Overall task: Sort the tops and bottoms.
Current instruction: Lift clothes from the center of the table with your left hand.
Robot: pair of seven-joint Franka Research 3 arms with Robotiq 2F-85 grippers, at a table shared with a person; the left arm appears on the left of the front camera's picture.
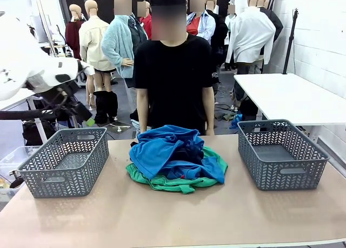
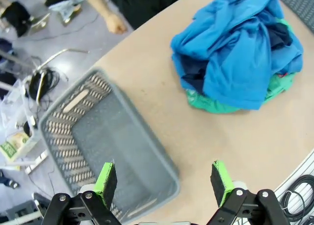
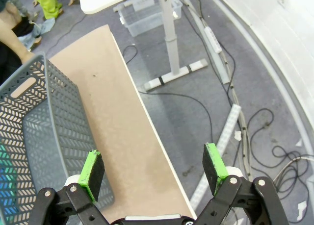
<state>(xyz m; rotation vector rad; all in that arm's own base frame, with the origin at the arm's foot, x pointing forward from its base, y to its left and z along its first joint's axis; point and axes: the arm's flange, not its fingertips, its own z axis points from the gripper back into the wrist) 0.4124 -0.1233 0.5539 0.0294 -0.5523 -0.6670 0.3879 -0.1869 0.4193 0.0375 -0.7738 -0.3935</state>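
The tops and bottoms lie in one heap at the table's middle. Bright blue shirts point(image 1: 162, 151) are on top, green shorts point(image 1: 181, 183) at the bottom, and dark navy trousers point(image 1: 190, 151) peek out between. In the left wrist view the blue shirts point(image 2: 240, 53), green shorts point(image 2: 211, 103) and navy trousers point(image 2: 195, 73) sit at the upper right. My left gripper point(image 2: 163, 182) hangs open over the left basket point(image 2: 59, 132), apart from the heap. My right gripper point(image 3: 153, 168) is open above the table's right edge beside the right basket point(image 3: 29, 102).
A grey basket point(image 1: 65, 175) stands left of the heap and another point(image 1: 286, 178) right of it. A person in black point(image 1: 173, 69) stands at the far edge, one hand point(image 2: 117, 24) hanging down. My left arm point(image 1: 32, 69) is raised at the left. Cables point(image 3: 230, 117) cover the floor.
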